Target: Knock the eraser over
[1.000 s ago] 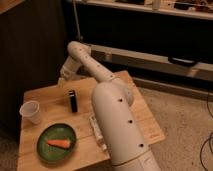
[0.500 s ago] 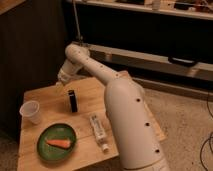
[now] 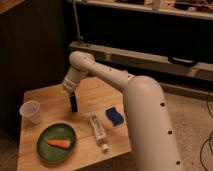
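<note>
Near the middle of the wooden table (image 3: 45,100), the eraser (image 3: 74,104) stands upright. My gripper (image 3: 70,90) hangs just above its top; whether I grip it, I cannot tell. Around it sit a clear cup (image 3: 31,111), a green plate (image 3: 42,147) holding a carrot (image 3: 60,143), a white tube (image 3: 98,131) and a blue sponge (image 3: 114,116).

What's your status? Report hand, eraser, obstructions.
Hand low over the table, right above the eraser. Eraser upright, not yet knocked over. Cup, plate, tube, blue sponge all stand apart.

tool (image 3: 69,91) just above eraser (image 3: 74,103)
</note>
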Action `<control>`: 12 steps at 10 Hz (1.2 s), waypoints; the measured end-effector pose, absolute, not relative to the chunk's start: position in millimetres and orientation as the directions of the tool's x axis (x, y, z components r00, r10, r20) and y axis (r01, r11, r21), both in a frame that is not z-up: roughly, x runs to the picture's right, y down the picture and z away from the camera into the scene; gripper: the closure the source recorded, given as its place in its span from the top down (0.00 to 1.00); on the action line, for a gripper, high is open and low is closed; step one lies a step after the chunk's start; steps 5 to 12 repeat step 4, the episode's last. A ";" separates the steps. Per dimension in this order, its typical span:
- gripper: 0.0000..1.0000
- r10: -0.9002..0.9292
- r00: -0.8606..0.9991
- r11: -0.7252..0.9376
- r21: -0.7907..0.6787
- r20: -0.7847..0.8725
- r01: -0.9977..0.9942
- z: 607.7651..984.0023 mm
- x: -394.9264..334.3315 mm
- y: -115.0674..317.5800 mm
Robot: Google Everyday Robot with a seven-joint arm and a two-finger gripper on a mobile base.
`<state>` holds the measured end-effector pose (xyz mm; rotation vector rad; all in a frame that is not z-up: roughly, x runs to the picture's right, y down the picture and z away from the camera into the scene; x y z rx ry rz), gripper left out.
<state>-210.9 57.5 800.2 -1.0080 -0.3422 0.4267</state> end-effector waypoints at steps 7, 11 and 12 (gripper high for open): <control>0.20 0.438 0.897 0.560 -0.762 -0.061 -0.325 772.1 -150.3 41.5; 0.20 0.438 0.897 0.560 -0.762 -0.061 -0.325 772.1 -150.3 41.5; 0.20 0.438 0.897 0.560 -0.762 -0.061 -0.325 772.1 -150.3 41.5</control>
